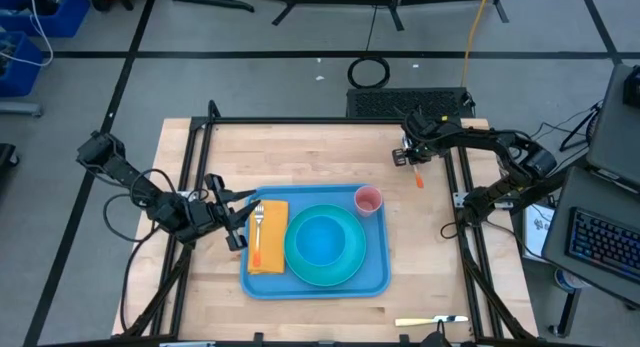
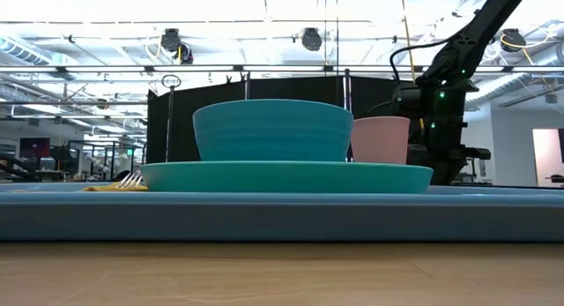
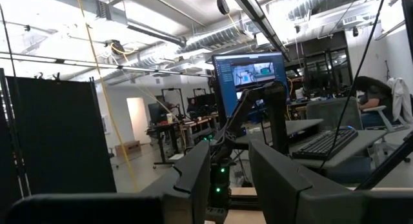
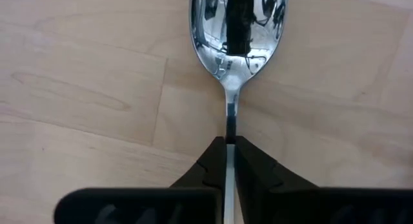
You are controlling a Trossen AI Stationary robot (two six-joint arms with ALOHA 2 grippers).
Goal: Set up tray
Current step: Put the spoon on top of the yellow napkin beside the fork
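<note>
Your right gripper (image 4: 230,153) sits over the bare wood at the table's far right, well clear of the tray (image 1: 315,285), with its fingers pinched tight on the neck of a metal spoon (image 4: 237,30) whose bowl lies against the wood. The tray rests at the table's centre front, carrying a teal plate (image 1: 353,262) with a teal bowl (image 1: 322,240) on it, a pink cup (image 1: 368,200) in its far right corner, and a yellow napkin (image 1: 270,257) with a fork (image 1: 257,227) along its left side. Your left gripper (image 1: 238,219) hangs at the tray's left edge beside the napkin, fingers (image 3: 193,179) narrowly apart with nothing between them.
</note>
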